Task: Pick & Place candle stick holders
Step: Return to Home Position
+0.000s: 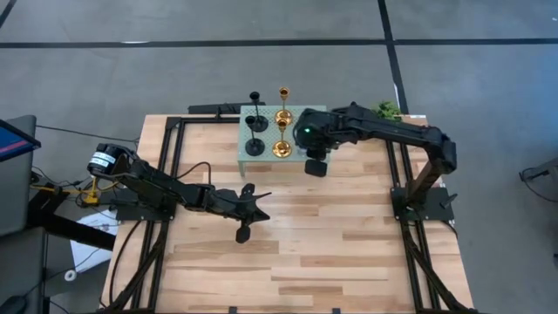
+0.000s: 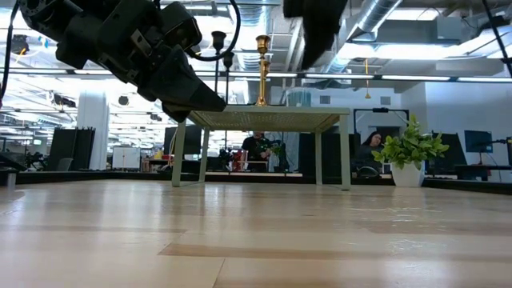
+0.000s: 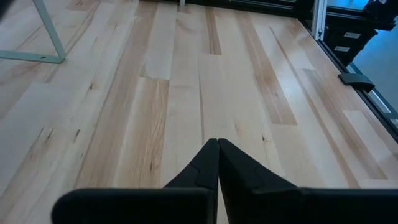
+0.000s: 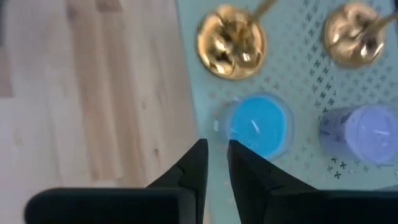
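Two black holders (image 1: pixel 255 144) and two gold holders (image 1: pixel 281 148) stand on their round bases on the pale green perforated stand (image 1: pixel 261 161). In the right wrist view the gold bases (image 4: pixel 231 40), a squat blue cylinder (image 4: pixel 258 127) and a purple one (image 4: pixel 360 132) also sit on the stand. My right gripper (image 4: pixel 216 149) hovers above the stand's near edge beside the blue cylinder, its fingers only narrowly apart and empty; it also shows in the high view (image 1: pixel 316 164). My left gripper (image 3: pixel 217 146) is shut and empty above the bare table middle (image 1: pixel 260 208).
A small green plant (image 1: pixel 386 109) stands at the table's far right, seen in the low view (image 2: pixel 412 152) too. The stand's legs (image 2: pixel 178 152) rise from the far part of the table. Bare wood (image 1: pixel 314 244) lies in front of both arms.
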